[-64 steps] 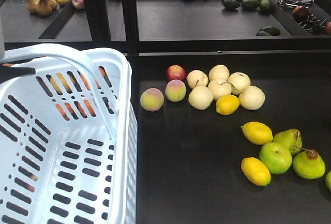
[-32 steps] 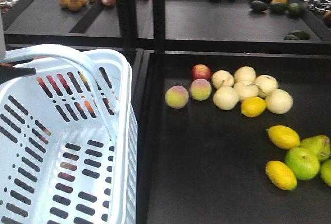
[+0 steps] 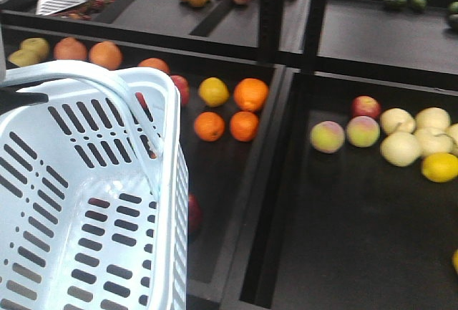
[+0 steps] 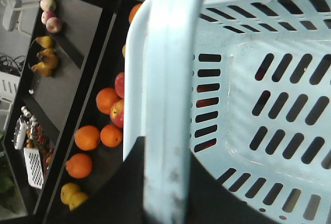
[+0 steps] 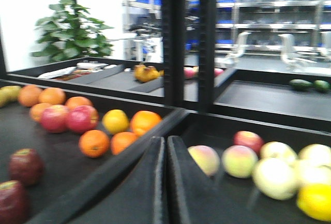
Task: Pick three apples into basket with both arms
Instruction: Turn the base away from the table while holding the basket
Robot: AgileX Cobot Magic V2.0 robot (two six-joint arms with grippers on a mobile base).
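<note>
The pale blue-white basket fills the lower left of the front view and hangs by its hoop handle. My left gripper is shut on that handle, one black finger on each side. The basket's slotted inside holds nothing that I can see. Two dark maroon apples lie at the lower left of the right wrist view, in the left bin. One of them peeks out behind the basket's right wall. My right gripper is shut and empty, above the divider between the bins.
Oranges and brighter pink-red apples share the left bin. The right bin holds peaches, pale pears and a lemon. A black upright post and a raised bin divider stand between them.
The view has swung left: the peaches and pears slid to the right and the bin with oranges came into sight. The basket keeps its place in the frame.
</note>
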